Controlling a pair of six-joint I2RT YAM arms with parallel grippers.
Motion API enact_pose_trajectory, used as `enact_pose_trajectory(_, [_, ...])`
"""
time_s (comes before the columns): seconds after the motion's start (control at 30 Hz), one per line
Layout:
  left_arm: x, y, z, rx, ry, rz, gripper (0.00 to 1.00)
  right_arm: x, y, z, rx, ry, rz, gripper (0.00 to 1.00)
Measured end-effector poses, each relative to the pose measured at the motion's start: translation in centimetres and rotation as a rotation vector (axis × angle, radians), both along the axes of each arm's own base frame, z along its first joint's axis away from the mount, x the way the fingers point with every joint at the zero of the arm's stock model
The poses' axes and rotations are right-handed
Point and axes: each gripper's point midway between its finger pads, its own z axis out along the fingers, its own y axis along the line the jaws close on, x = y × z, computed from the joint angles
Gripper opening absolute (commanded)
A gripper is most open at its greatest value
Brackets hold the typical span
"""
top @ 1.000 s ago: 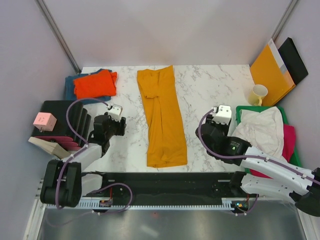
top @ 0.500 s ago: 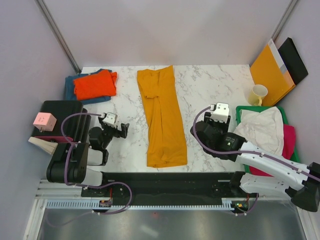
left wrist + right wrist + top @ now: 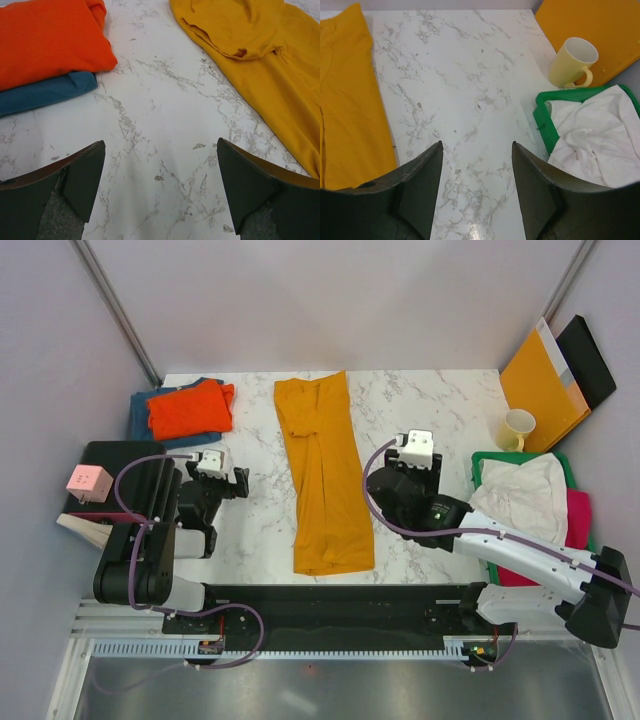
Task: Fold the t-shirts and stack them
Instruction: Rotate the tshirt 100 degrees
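Note:
A mustard-yellow t-shirt (image 3: 323,470) lies folded into a long strip down the middle of the table; it also shows in the left wrist view (image 3: 265,65) and in the right wrist view (image 3: 347,110). A folded orange t-shirt (image 3: 187,408) lies on a folded teal-blue one (image 3: 140,410) at the back left; both show in the left wrist view, the orange (image 3: 47,40) above the teal (image 3: 45,95). A crumpled white t-shirt (image 3: 525,498) lies over a magenta one (image 3: 577,520) in the green bin. My left gripper (image 3: 222,480) is open and empty, left of the yellow shirt. My right gripper (image 3: 405,455) is open and empty, right of it.
The green bin (image 3: 487,459) stands at the right edge. A pale yellow mug (image 3: 516,429) and an orange-brown envelope (image 3: 541,380) with a black folder stand at the back right. A black rack (image 3: 125,475) with a pink box (image 3: 88,481) stands at the left.
My right gripper has moved left and away from the bin, closer to the yellow shirt. My left gripper has moved a little toward the back of the table and turned. The shirts have not moved.

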Motion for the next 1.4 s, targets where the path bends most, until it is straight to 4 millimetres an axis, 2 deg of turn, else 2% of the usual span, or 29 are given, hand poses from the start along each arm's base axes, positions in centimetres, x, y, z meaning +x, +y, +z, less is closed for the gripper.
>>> enact_pose_trajectory(0.13, [-0.1, 0.2, -0.4, -0.003, 0.018, 0.015, 1.00, 1.0, 1.3, -0.5, 0.032, -0.009, 0.043, 0.66])
enact_pose_trajectory(0.33, [-0.1, 0.3, -0.6, -0.005, 0.025, 0.022, 1.00, 1.8, 3.2, -4.7, 0.035, 0.078, 0.120, 0.65])
enact_pose_trajectory(0.4, [-0.1, 0.3, -0.6, -0.005, 0.025, 0.022, 1.00, 1.7, 3.6, -5.3, 0.039, 0.099, 0.146, 0.66])
enact_pose_trajectory(0.5, [-0.1, 0.3, -0.6, -0.005, 0.025, 0.022, 1.00, 1.5, 3.8, -4.9, 0.066, 0.095, 0.171, 0.66])
enact_pose_trajectory(0.73, [-0.1, 0.3, -0.6, -0.005, 0.026, 0.022, 0.99, 0.3, 3.1, -1.9, 0.179, 0.031, 0.211, 0.67])
enact_pose_trajectory(0.83, [-0.1, 0.3, -0.6, -0.005, 0.027, 0.022, 1.00, 0.0, 3.3, -2.2, 0.182, 0.051, 0.236, 0.67])
enact_pose_trajectory(0.97, [-0.2, 0.0, -0.8, 0.010, 0.043, 0.048, 1.00, 0.2, 3.5, -3.6, 0.135, 0.099, 0.242, 0.67])
enact_pose_trajectory(1.0, [-0.2, -0.3, -0.9, 0.026, 0.062, 0.065, 1.00, 0.3, 3.5, -4.3, 0.114, 0.121, 0.239, 0.67])
enact_pose_trajectory(1.07, [0.2, -2.8, 0.3, 0.057, 0.081, 0.063, 1.00, 0.7, 3.6, -5.0, 0.083, 0.155, 0.234, 0.67])
enact_pose_trajectory(1.23, [2.6, -8.8, 6.5, -0.077, 0.211, 0.128, 1.00, 2.8, 4.5, -4.9, 0.097, 0.196, 0.226, 0.67])
enact_pose_trajectory(1.33, [2.3, -11.7, 8.9, -0.148, 0.324, 0.148, 1.00, 4.1, 5.2, -4.5, 0.120, 0.206, 0.224, 0.67])
enact_pose_trajectory(1.4, [0.4, -13.9, 8.3, -0.201, 0.432, 0.161, 1.00, 4.7, 5.6, -4.7, 0.120, 0.215, 0.225, 0.66])
